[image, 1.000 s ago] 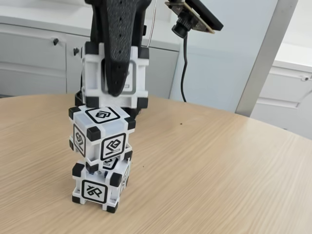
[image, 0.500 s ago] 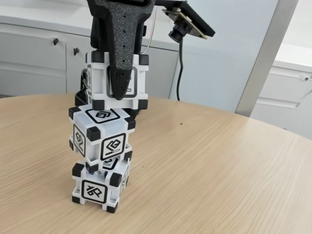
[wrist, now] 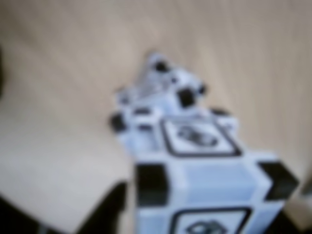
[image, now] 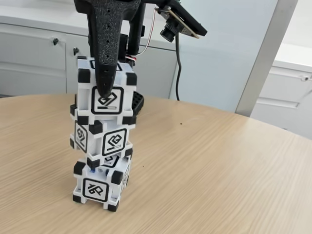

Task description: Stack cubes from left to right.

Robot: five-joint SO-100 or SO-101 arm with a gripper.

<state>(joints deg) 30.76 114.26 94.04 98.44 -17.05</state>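
In the fixed view the black gripper (image: 105,90) is closed on the top cube (image: 107,92), one finger (image: 105,63) lying down its front face. This cube sits on the middle cube (image: 100,139), which rests, a little turned, on the bottom cube (image: 100,185) on the wooden table (image: 219,175). The wrist view is blurred; it looks down on the stack.

Black speckled plastic gripper (image: 104,90), tapered finger (image: 105,58) with small holes, camera (image: 176,22) on bare board, black cable (image: 176,68), thin wires
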